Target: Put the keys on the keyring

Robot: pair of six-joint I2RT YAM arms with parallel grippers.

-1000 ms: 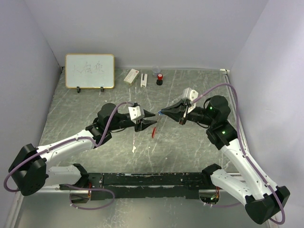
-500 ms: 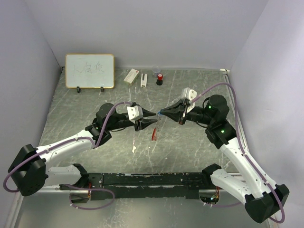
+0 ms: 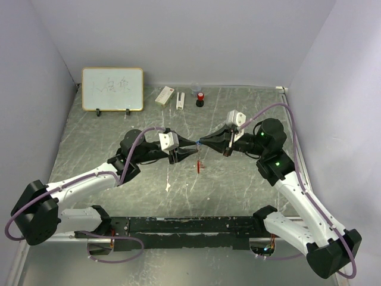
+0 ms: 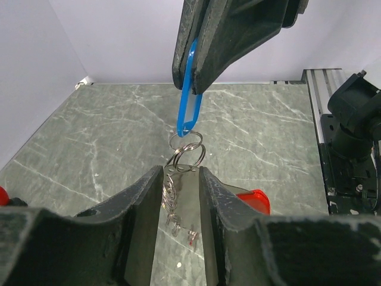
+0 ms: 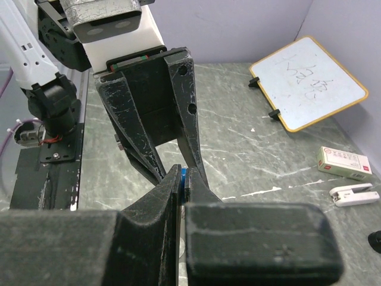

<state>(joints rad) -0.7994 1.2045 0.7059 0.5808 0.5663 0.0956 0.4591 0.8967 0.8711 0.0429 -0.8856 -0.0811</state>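
Observation:
Above the middle of the table my two grippers meet tip to tip. My left gripper [image 3: 191, 150] [image 4: 180, 173] is closing on the keyring's shiny grey strip [image 4: 184, 196], and the thin metal ring [image 4: 201, 154] sticks out past its fingertips. My right gripper [image 3: 202, 143] [image 5: 183, 176] is shut on the blue key [image 4: 181, 114] [image 5: 184, 174], with the tip of the blue head against the ring. A red piece [image 3: 198, 165] [image 4: 253, 199] hangs below the left gripper; I cannot tell whether it is the strap or the red key.
A whiteboard [image 3: 112, 89] stands at the back left. A small box [image 3: 165, 95], a white clip [image 3: 180, 99] and a red-and-black bottle [image 3: 200, 98] lie along the back wall. The black base rail [image 3: 178, 225] runs along the near edge.
The two grippers have closed the gap between them, so the blue key now touches the ring. The hanging red piece has swung slightly to the right.

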